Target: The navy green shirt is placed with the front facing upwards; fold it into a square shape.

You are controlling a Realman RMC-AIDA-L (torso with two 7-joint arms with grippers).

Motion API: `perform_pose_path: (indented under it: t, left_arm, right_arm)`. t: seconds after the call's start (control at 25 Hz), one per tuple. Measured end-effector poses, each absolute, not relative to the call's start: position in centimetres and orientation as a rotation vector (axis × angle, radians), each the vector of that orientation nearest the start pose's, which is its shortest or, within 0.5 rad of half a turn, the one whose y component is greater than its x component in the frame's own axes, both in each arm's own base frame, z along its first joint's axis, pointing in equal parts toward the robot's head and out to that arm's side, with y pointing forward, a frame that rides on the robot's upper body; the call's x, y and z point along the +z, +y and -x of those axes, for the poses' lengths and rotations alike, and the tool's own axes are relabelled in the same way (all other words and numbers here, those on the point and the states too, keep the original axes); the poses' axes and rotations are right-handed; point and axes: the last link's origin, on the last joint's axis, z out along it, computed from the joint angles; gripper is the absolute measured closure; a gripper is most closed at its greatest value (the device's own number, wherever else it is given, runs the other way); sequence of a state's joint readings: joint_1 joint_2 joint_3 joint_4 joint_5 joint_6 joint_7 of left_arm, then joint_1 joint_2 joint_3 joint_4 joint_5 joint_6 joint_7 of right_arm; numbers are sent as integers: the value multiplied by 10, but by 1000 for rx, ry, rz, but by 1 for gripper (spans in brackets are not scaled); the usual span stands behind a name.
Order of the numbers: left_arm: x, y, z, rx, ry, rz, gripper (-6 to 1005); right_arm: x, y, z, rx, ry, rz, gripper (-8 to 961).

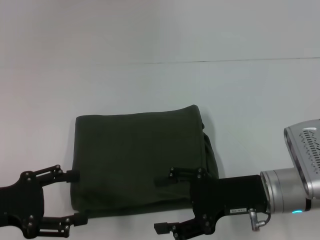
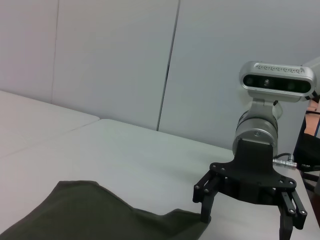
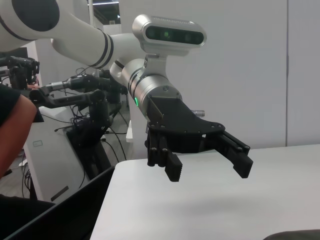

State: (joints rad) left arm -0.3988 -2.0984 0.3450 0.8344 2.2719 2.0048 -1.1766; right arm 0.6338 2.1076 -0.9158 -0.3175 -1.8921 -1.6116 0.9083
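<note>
The navy green shirt [image 1: 135,160] lies folded into a rough square on the white table, plain side up. My left gripper [image 1: 78,196] is open at the shirt's near left corner, one finger beside the left edge and the other off the near edge. My right gripper [image 1: 161,205] is open at the near right part, its upper finger over the cloth and its lower finger off the near edge. The left wrist view shows the right gripper [image 2: 246,227] open, one fingertip close to the shirt's [image 2: 90,217] edge. The right wrist view shows the left gripper [image 3: 207,167] open above the table.
The white table [image 1: 160,85] spreads wide beyond and beside the shirt, with a seam line across its far part. In the right wrist view, other equipment and a person's arm [image 3: 12,125] are beyond the table's edge.
</note>
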Motion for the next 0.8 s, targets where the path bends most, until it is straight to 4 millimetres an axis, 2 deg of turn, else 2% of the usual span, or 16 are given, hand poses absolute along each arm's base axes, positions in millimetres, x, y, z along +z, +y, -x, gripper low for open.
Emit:
perform_pose_path:
  t: [0.8]
  left_arm:
    - [43, 247, 299, -755, -456, 2813, 65]
  right_arm:
    - [-80, 286, -223, 895, 127, 3021, 15]
